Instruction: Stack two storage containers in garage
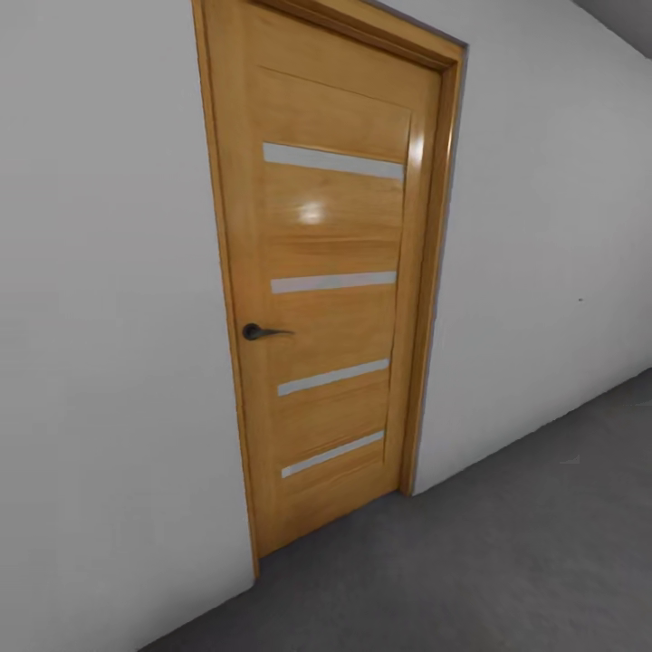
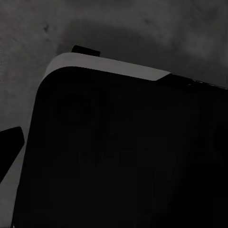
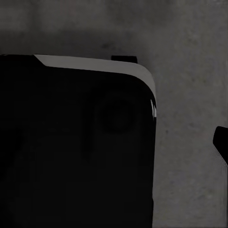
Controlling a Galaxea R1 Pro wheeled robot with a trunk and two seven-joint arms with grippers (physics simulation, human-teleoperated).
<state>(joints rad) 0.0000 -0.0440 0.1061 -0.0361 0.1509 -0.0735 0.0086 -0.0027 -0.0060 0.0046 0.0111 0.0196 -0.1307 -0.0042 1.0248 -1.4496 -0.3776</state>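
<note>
Head view: a closed honey-coloured wooden door (image 1: 330, 299) with a glossy varnished face stands upright in a matching wooden frame (image 1: 433, 272), its long axis vertical. Four narrow frosted-glass strips (image 1: 333, 282) cross the panel one above another, each slightly slanted in this tilted view. A dark lever handle (image 1: 261, 332) sits on the door's left edge, its lever pointing toward the middle of the panel. Smooth pale grey walls (image 1: 100, 344) flank the frame on both sides. Below lies the dark grey, rough, concrete-like floor (image 1: 507, 561), running up to the threshold and along the wall at right.

Left wrist view: a large black rounded-corner body of the robot (image 2: 123, 156), edged by a light grey rim (image 2: 104, 64), lies close before the lens. Behind it shows the same mottled dark concrete floor (image 2: 142, 28). A dark tip (image 2: 10, 142) enters at one edge; whether the left claw is released or clenched cannot be told.

Right wrist view: a like black rounded body (image 3: 76, 142) with a pale rim (image 3: 95, 64) covers much of the picture, the rough grey floor (image 3: 190, 95) beside it. A dark sliver (image 3: 221, 142) shows at the border; the right claw's state cannot be told either.
</note>
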